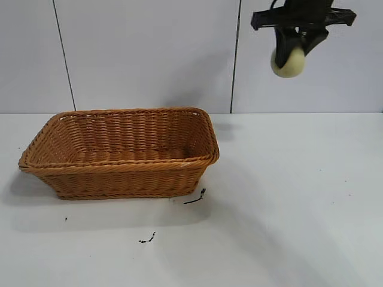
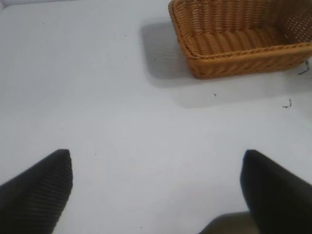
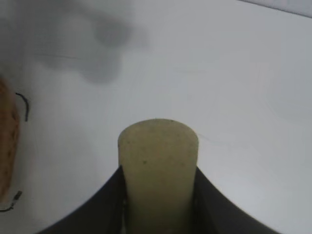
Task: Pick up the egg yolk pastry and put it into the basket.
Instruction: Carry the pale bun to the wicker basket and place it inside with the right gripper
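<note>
Hanging high above the white table (image 1: 299,209), the right gripper (image 1: 289,55) is pinching the small pale yellow-cream rounded egg yolk pastry (image 1: 288,61) between its black fingers (image 3: 105,204) — well up and off to the right of the basket. That large rectangular orange-brown woven wicker basket (image 1: 119,179) is sitting on the table with its thick braided rim upward, and its woven floor is showing nothing inside. A few small dark scraps (image 1: 195,198) are lying on the table just beside the basket's near right corner. Away from the basket, the left gripper (image 2: 156,190) is hovering over bare tabletop, its jaws spread wide — nothing between them.
</note>
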